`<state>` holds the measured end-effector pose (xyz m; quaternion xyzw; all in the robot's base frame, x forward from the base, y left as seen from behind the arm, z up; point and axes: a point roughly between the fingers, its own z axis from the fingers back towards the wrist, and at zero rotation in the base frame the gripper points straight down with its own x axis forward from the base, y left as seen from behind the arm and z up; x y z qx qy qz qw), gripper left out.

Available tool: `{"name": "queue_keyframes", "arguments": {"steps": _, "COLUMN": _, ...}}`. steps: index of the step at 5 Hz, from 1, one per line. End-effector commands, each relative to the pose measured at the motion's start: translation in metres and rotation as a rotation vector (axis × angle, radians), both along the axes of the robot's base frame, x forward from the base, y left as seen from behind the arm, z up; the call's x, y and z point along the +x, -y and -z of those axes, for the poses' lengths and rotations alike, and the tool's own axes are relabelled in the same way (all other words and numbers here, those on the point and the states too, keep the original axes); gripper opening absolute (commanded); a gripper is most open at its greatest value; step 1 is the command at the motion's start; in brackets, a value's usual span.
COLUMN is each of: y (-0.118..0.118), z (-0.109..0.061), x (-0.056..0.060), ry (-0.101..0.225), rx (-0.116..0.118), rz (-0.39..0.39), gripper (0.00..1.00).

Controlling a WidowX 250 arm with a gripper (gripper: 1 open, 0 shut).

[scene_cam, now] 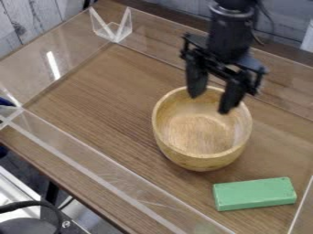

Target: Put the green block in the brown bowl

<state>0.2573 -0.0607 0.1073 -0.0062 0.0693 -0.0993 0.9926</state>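
Camera view: gripper (213,87) is seen above far side of bowl (202,128), fingers spread, nothing held. Rim may be struck and bowl pushed if descent is begun too early, from low path across it. Block (254,194): flat, bright green, lying near bowl, on its near right side.

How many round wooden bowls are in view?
1: a light-brown round wooden bowl near the table's middle, its far rim partly behind the black end effector. Another hidden behind the arm can be excluded.
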Motion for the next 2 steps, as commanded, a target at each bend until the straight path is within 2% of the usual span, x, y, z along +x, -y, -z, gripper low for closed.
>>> {"name": "queue_keyframes", "arguments": {"steps": 1, "y": 0.023, "z": -0.013, "x": 0.0, "ry": 0.066, "rx": -0.028, "rz": 0.052, "gripper": 0.0}}
{"name": "queue_keyframes", "arguments": {"steps": 2, "y": 0.039, "z": -0.009, "x": -0.008, "ry": 0.063, "rx": -0.04, "rz": 0.138, "gripper": 1.0}}
